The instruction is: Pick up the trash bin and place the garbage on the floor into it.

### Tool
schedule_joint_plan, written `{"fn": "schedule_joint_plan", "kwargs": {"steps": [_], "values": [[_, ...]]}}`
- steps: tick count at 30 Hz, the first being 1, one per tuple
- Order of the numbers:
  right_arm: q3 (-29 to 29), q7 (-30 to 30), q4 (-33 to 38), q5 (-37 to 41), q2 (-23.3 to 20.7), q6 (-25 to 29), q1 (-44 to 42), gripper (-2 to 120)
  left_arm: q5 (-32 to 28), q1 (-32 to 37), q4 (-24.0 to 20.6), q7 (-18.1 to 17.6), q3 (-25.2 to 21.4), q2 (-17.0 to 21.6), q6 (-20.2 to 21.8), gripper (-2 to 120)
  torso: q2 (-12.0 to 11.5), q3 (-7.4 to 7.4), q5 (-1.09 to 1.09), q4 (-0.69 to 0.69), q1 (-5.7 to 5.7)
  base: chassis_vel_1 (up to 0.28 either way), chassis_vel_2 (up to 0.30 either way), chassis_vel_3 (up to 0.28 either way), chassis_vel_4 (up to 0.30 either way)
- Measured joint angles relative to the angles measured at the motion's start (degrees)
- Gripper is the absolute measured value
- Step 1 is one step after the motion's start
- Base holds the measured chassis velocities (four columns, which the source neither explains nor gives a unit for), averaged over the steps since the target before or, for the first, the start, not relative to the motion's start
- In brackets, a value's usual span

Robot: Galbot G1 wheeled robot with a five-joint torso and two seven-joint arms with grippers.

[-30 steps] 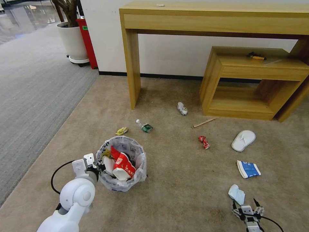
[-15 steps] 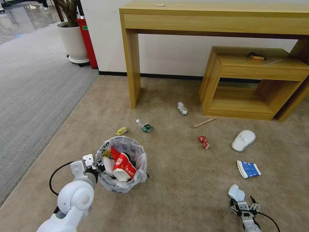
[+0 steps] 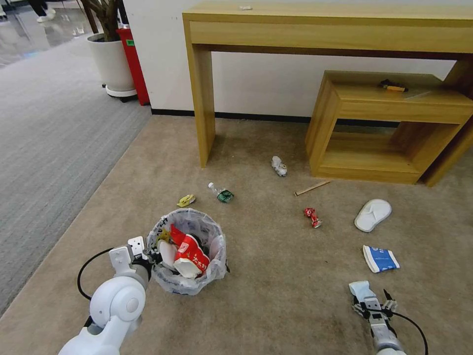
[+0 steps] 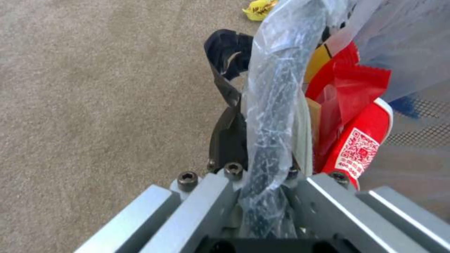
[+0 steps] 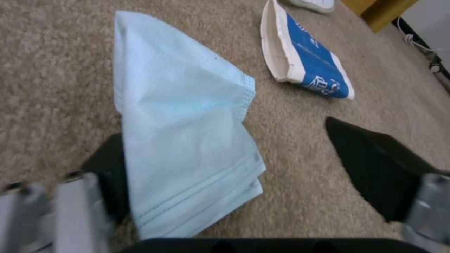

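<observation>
The trash bin (image 3: pixel 187 251), a small round basket lined with a clear bag, holds red packaging and stands on the beige floor (image 3: pixel 281 286). My left gripper (image 3: pixel 150 255) is shut on its near-left rim (image 4: pixel 269 116), one black finger (image 4: pixel 225 105) outside the bag. My right gripper (image 3: pixel 370 301) is low over a pale blue face mask, open, with the mask (image 5: pixel 182 133) between its fingers (image 5: pixel 375 161). Loose garbage: a blue-white packet (image 3: pixel 380 259), white slipper (image 3: pixel 373 214), red wrapper (image 3: pixel 312 217), wooden stick (image 3: pixel 312 188), crushed can (image 3: pixel 279 166), small bottle (image 3: pixel 221 193), yellow scrap (image 3: pixel 186 200).
A tall wooden desk (image 3: pixel 325 29) and a low wooden shelf unit (image 3: pixel 389 128) stand against the back wall. A white plant pot (image 3: pixel 112 64) and a red box bin (image 3: pixel 134 64) sit at the far left, beside grey striped carpet (image 3: pixel 44 138).
My right gripper has moved forward along the floor and now straddles the pale blue face mask. The left gripper and the bin have barely shifted.
</observation>
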Motion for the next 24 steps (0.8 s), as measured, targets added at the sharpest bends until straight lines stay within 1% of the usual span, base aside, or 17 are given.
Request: {"fn": "schedule_joint_plan", "kwargs": {"steps": [1, 2, 5, 6, 7, 8, 9, 12, 13, 14, 15, 16, 18, 20, 22, 23, 24], "values": [[0.0, -0.1, -0.1, 0.0, 0.0, 0.1, 0.0, 81, 0.0, 0.0, 0.0, 0.0, 0.0, 0.0, 0.0, 0, 0.0, 0.00, 0.00, 0.00, 0.00, 0.000, 0.000, 0.000, 0.000], [0.0, -0.1, -0.1, 0.0, 0.0, 0.1, 0.0, 81, 0.0, 0.0, 0.0, 0.0, 0.0, 0.0, 0.0, 0, 0.0, 0.00, 0.00, 0.00, 0.00, 0.000, 0.000, 0.000, 0.000], [0.1, -0.3, -0.2, -0.2, 0.1, 0.7, 0.1, 65, 0.0, 0.0, -0.1, 0.0, -0.1, 0.0, 0.0, 0, 0.0, 0.00, 0.00, 0.00, 0.00, 0.000, 0.000, 0.000, 0.000], [0.1, -0.3, -0.2, -0.2, 0.1, 0.7, 0.1, 65, 0.0, 0.0, -0.1, 0.0, -0.1, 0.0, 0.0, 0, 0.0, 0.00, 0.00, 0.00, 0.00, 0.000, 0.000, 0.000, 0.000], [0.2, -0.4, -0.2, -0.3, 0.1, 0.9, 0.1, 61, 0.0, 0.0, -0.1, 0.0, -0.2, 0.0, 0.0, 0, 0.0, 0.00, 0.00, 0.00, 0.00, 0.000, 0.000, 0.000, 0.000], [0.3, -0.4, -0.3, -0.4, 0.1, 1.1, 0.1, 53, 0.1, 0.1, -0.1, 0.0, -0.2, 0.0, 0.0, 0, 0.0, 0.00, 0.00, 0.00, 0.00, 0.000, 0.000, 0.000, 0.000], [0.3, -0.4, -0.3, -0.4, 0.1, 1.1, 0.1, 53, 0.1, 0.1, -0.1, 0.0, -0.2, 0.0, 0.0, 0, 0.0, 0.00, 0.00, 0.00, 0.00, 0.000, 0.000, 0.000, 0.000], [0.4, -0.7, -0.3, -0.6, 0.0, 1.4, 0.1, 40, 0.1, 0.3, -0.2, 0.0, -0.2, 0.0, 0.0, 0, 0.0, 0.00, 0.00, 0.00, 0.00, 0.000, 0.000, 0.000, 0.000], [0.4, -0.7, -0.3, -0.6, 0.0, 1.4, 0.1, 40, 0.1, 0.3, -0.2, 0.0, -0.2, 0.0, 0.0, 0, 0.0, 0.00, 0.00, 0.00, 0.00, 0.000, 0.000, 0.000, 0.000], [0.5, -0.7, -0.3, -0.6, -0.1, 1.6, 0.1, 37, 0.2, 0.3, -0.2, 0.0, -0.2, 0.0, 0.0, 0, 0.0, 0.00, 0.00, 0.00, 0.00, 0.000, 0.000, 0.000, 0.000], [0.6, -0.9, -0.4, -0.8, -0.1, 1.8, 0.1, 28, 0.2, 0.4, -0.2, 0.0, -0.2, 0.0, 0.0, 0, 0.0, 0.00, 0.00, 0.00, 0.00, 0.000, 0.000, 0.000, 0.000], [0.6, -0.9, -0.4, -0.8, -0.1, 1.8, 0.1, 28, 0.2, 0.4, -0.2, 0.0, -0.2, 0.0, 0.0, 0, 0.0, 0.00, 0.00, 0.00, 0.00, 0.000, 0.000, 0.000, 0.000], [0.9, -1.1, -0.3, -1.0, -0.2, 2.0, -0.1, 18, 0.2, 0.3, -0.2, 0.0, -0.2, 0.0, -0.1, 0, 0.0, 0.00, 0.00, 0.00, 0.00, 0.000, 0.000, 0.000, 0.000], [0.9, -1.1, -0.2, -1.0, -0.2, 2.1, -0.2, 18, 0.2, 0.3, -0.2, 0.0, -0.2, 0.1, -0.1, 0, 0.0, 0.00, 0.00, 0.00, 0.00, 0.000, 0.000, 0.000, 0.000], [1.3, -1.1, 0.6, -1.2, -0.5, 2.4, -0.6, 4, 0.3, 0.2, 0.4, 0.0, -0.2, 0.1, -0.1, 0, 0.0, 0.00, 0.01, -0.01, 0.00, 0.000, 0.000, 0.000, 0.000], [1.5, -1.2, 1.6, -1.0, -1.0, 2.5, -1.1, 0, 0.4, 0.1, 0.8, 0.0, -0.2, 0.1, -0.1, 0, 0.0, 0.00, 0.00, 0.00, 0.00, 0.000, 0.000, 0.000, 0.000], [1.5, -1.2, 1.6, -1.0, -1.0, 2.5, -1.1, 0, 0.4, 0.1, 0.8, 0.0, -0.2, 0.1, -0.1, 0, 0.0, 0.00, 0.00, 0.00, 0.00, 0.000, 0.000, 0.000, 0.000]]}}
